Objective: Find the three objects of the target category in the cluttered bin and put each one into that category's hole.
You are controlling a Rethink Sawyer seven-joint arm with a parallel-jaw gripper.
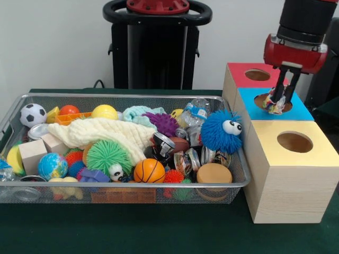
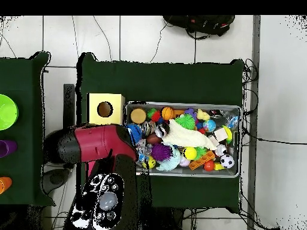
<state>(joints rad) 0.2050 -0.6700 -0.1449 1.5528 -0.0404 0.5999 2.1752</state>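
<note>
My gripper (image 1: 279, 99) hangs at the front view's right, shut on a crumpled, multicoloured plastic wrapper. It holds the wrapper in the mouth of the blue-faced box's hole (image 1: 260, 99). The yellow-faced box's hole (image 1: 294, 142) lies just in front of it, dark and open; it also shows in the overhead view (image 2: 105, 109). The wire mesh bin (image 1: 122, 96) stands left of the boxes, full of toys. In the overhead view my red arm (image 2: 99, 144) hides the gripper and the blue and red boxes.
The red-faced box's hole (image 1: 257, 74) is behind the gripper. In the bin lie a fuzzy blue ball with eyes (image 1: 220, 131), a cream cloth (image 1: 106, 132), a small basketball (image 1: 149, 171), clear jars and spiky balls. The bin (image 2: 180, 104) abuts the yellow box (image 2: 117, 100).
</note>
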